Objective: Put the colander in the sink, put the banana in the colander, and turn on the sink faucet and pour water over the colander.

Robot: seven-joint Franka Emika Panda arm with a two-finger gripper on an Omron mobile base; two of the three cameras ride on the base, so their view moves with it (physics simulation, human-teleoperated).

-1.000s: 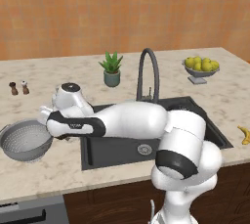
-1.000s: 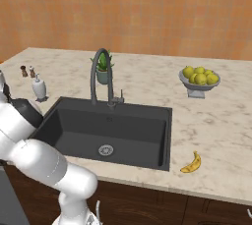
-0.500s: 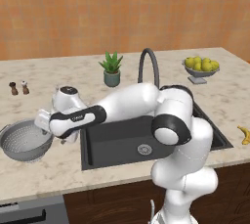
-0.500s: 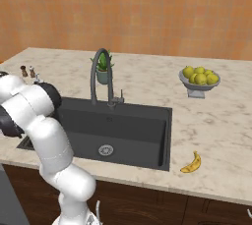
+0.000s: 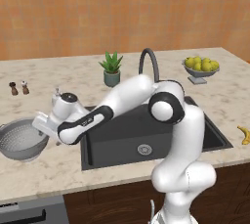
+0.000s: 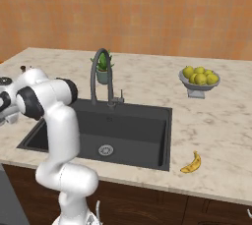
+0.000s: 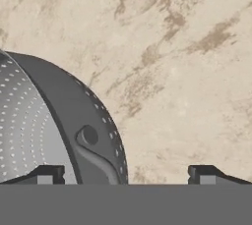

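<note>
The grey perforated colander (image 5: pixel 18 141) sits on the counter left of the sink (image 5: pixel 117 145). My gripper (image 5: pixel 43 129) hangs just above the colander's right rim, open. In the hand view the colander (image 7: pixel 34 130) fills the left side. Its small side handle (image 7: pixel 94 151) and rim lie between my spread fingertips (image 7: pixel 45 175), with my gripper (image 7: pixel 125 177) open and holding nothing. The banana (image 5: pixel 244 134) lies on the counter right of the sink (image 6: pixel 133 131), seen also as the banana (image 6: pixel 191 163) near the front edge. The arched faucet (image 5: pixel 149 62) stands behind the basin, and no water runs from the faucet (image 6: pixel 101 74).
A potted plant (image 5: pixel 112 69) stands behind the faucet. A footed bowl of yellow-green fruits (image 5: pixel 200 66) is at the back right. Two small shakers (image 5: pixel 18 88) stand at the back left. My arm stretches across the sink's left part.
The arm has raised its elbow and the hand has come down slightly at the colander's right rim. The gripper stayed open.
</note>
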